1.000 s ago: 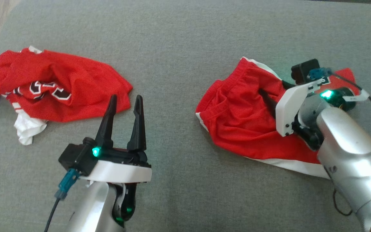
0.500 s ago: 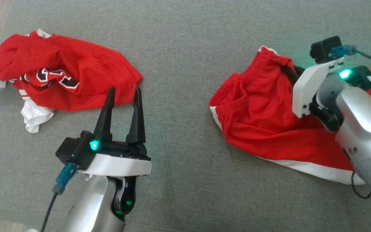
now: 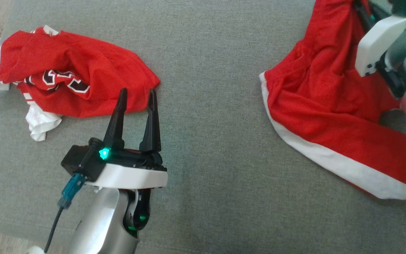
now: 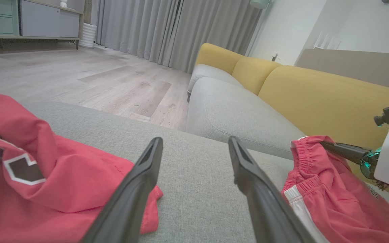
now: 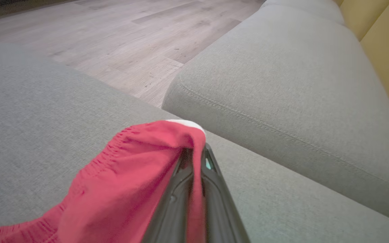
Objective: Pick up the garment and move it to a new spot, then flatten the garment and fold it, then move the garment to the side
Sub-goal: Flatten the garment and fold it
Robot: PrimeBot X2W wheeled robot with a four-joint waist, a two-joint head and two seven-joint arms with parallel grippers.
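The garment, red shorts (image 3: pixel 330 106) with a white hem band, hangs partly lifted at the right of the grey cushion. My right gripper (image 3: pixel 360 10) is shut on the elastic waistband at the top right of the head view. The right wrist view shows both fingers pressed together on the red shorts (image 5: pixel 130 182) at my right gripper (image 5: pixel 194 152). The left gripper (image 3: pixel 137 93) stands open and holds nothing, its tips just short of a red jersey's hem. In the left wrist view the left gripper (image 4: pixel 195 141) has bare cushion between its fingers and the shorts (image 4: pixel 329 199) to its right.
A crumpled red jersey (image 3: pixel 83 70) with dark numerals and white trim lies at the left. The grey cushion (image 3: pixel 206 53) ends at a wooden floor (image 4: pixel 79 67) on its far side. A yellow sofa (image 4: pixel 316 94) with a grey seat (image 5: pixel 282 84) stands beyond.
My right gripper has shut on the shorts' waistband and lifted it up and away, stretching the shorts out. The head camera has shifted. The left gripper has stayed open in place.
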